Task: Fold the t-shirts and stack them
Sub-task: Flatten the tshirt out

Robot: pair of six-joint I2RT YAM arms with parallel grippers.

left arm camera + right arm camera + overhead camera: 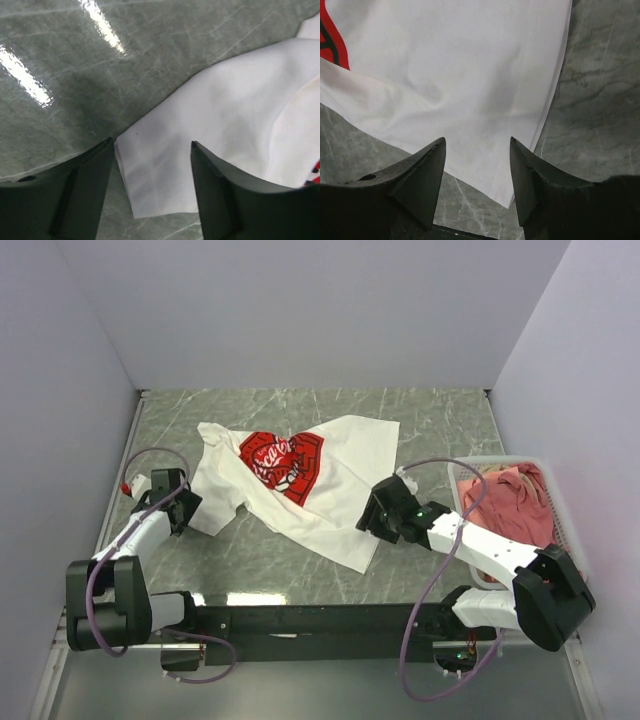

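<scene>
A white t-shirt (pixel 310 490) with a red chest print (pixel 280 463) lies spread and rumpled on the grey marble table (pixel 330 405). My left gripper (pixel 187 508) stands open at its left sleeve; in the left wrist view the sleeve (pixel 165 180) lies between the gripper's (pixel 152 143) dark fingers (pixel 220 200). My right gripper (pixel 366 521) is open over the shirt's lower right corner; the hem corner (pixel 490 165) shows between the gripper's (pixel 477 140) fingers (pixel 420 185) in the right wrist view. A salmon-pink t-shirt (pixel 515 498) lies bunched in the basket.
The white slatted basket (pixel 458 480) stands at the right edge of the table beside my right arm. Grey walls close in the back and both sides. The black base rail (pixel 320 620) runs along the near edge.
</scene>
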